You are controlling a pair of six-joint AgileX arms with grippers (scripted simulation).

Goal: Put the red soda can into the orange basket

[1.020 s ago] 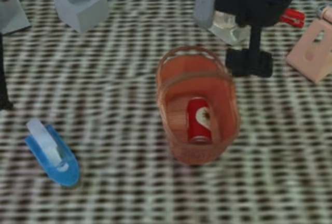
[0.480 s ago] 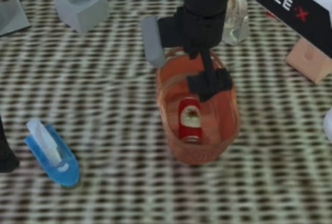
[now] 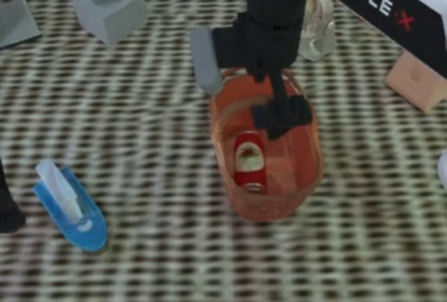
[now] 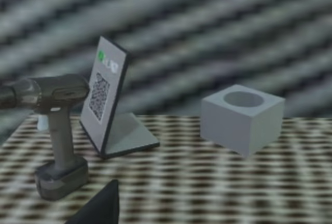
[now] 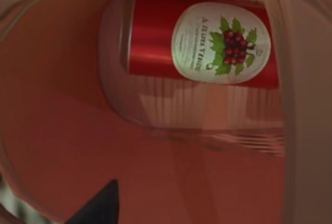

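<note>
Red soda can: you have one red soda can (image 3: 249, 161), lying on its side on the floor of the orange basket, label patch facing up.
Orange basket: you have one orange basket (image 3: 311, 169), an oval smooth-walled one standing near the middle of the table, with the can inside it.
Right gripper: your right gripper (image 3: 281, 117) hangs over the far end of the basket, just beside the can; you cannot tell from any view how its fingers stand.
Left gripper: your left arm is parked at the table's left edge; only a dark tip of the left gripper (image 4: 104, 206) shows, so its fingers cannot be judged.
Other things, counted: you see one grey cube with a round hole (image 3: 110, 6), one blue tape dispenser (image 3: 70, 205), one pink block with a hole (image 3: 417, 78), one clear glass object (image 3: 318, 26) partly behind the right arm, and one grey flat stand (image 3: 15, 21) at the far left corner.
Only in the left wrist view: you get one cordless drill (image 4: 54, 130) standing upright beside a QR-code placard (image 4: 106, 97); the grey cube sits well apart from them.
Only in the right wrist view: you can read the can's label (image 5: 222, 42), white with red berries and green leaves, seen through the basket's open top.
</note>
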